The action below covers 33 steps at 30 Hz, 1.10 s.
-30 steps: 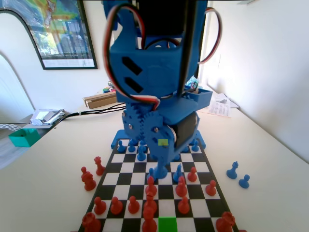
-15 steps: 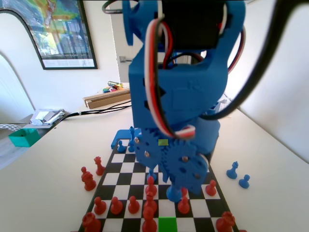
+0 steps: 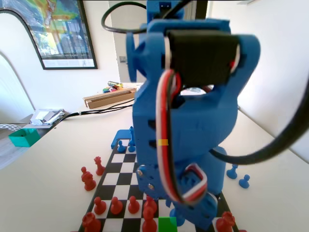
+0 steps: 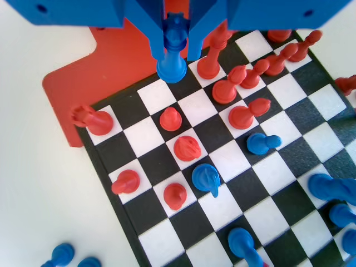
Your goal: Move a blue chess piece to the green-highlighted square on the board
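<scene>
In the wrist view my gripper (image 4: pixel 175 54) is shut on the blue chess piece (image 4: pixel 171 65), a slim piece with a crowned top held upright between the jaws. It hangs over the end rows of the board (image 4: pixel 278 167), beside a tall red piece (image 4: pixel 210 62). In the fixed view the blue arm (image 3: pixel 188 125) looms close and hides all but the base of the held piece. The green-highlighted square (image 3: pixel 166 225) sits in the board's nearest row at the bottom edge, just left of the arm's lowest part. I cannot tell whether the piece touches the board.
Red pieces (image 3: pixel 116 205) crowd the near rows around the green square, and others (image 3: pixel 88 179) stand off the board to the left. Two blue pawns (image 3: pixel 239 175) stand on the table to the right. Blue pieces (image 4: pixel 207 177) stand mid-board in the wrist view. A teal box (image 3: pixel 23 137) lies far left.
The arm has swung along the board toward the fixed camera, carrying the blue piece from the middle rows to the near end by the green square.
</scene>
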Each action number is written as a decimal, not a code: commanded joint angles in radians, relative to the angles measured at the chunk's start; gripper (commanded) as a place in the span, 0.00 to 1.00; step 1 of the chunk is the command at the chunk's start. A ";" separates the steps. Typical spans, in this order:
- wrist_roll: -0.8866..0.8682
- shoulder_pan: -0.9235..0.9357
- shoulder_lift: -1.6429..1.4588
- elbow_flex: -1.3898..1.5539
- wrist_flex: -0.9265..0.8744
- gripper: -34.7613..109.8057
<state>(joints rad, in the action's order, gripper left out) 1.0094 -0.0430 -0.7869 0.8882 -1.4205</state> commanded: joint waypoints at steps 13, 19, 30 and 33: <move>-0.005 -0.017 0.048 -0.110 0.009 0.25; -0.011 -0.006 0.055 -0.114 0.014 0.25; -0.018 0.015 0.060 -0.089 0.020 0.25; -0.018 0.021 0.060 -0.086 0.020 0.25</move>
<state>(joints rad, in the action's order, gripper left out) 0.9802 -0.0215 -0.6796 0.8299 -1.4005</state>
